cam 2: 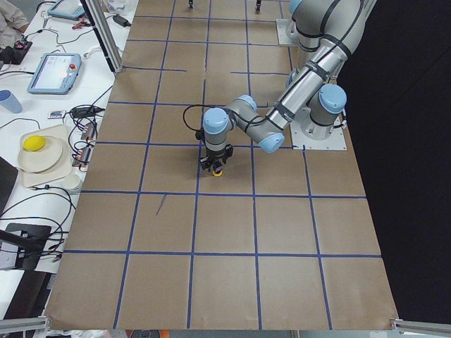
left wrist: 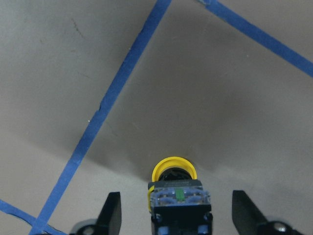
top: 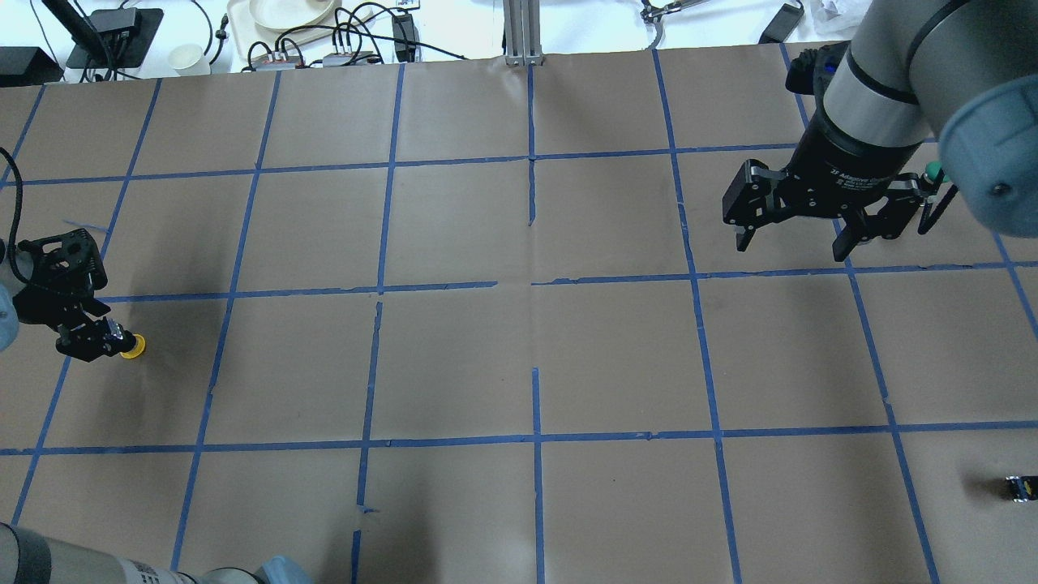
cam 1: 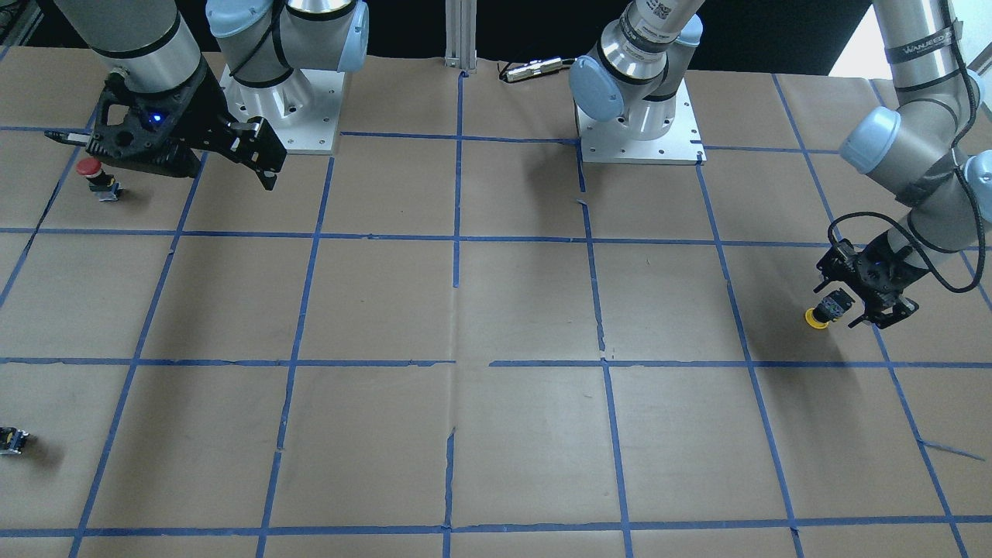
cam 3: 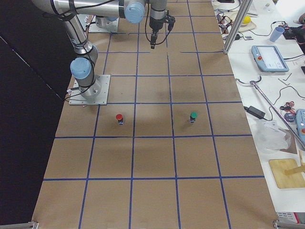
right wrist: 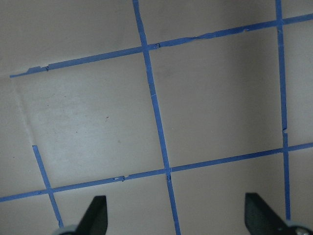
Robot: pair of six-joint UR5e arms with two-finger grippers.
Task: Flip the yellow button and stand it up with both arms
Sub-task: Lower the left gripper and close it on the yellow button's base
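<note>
The yellow button (left wrist: 179, 195) sits between the fingers of my left gripper (top: 101, 339), near the table's left end. Its yellow cap (cam 1: 816, 318) points down and away from the palm, against the paper. Its blue-grey body end faces the wrist camera. The left fingers (left wrist: 112, 215) stand wide apart on either side and do not touch it, so the left gripper is open. My right gripper (top: 791, 243) hangs open and empty above the table on the far right; the right wrist view shows only bare paper and blue tape lines between its fingers (right wrist: 98, 215).
A red-capped button (cam 1: 93, 174) stands just under the right arm's wrist. A green-capped one (cam 3: 193, 116) stands about two tiles away from it. The red-capped button's body shows near the right front edge. Cables, plates and a cup (top: 186, 57) crowd the far side beyond the paper.
</note>
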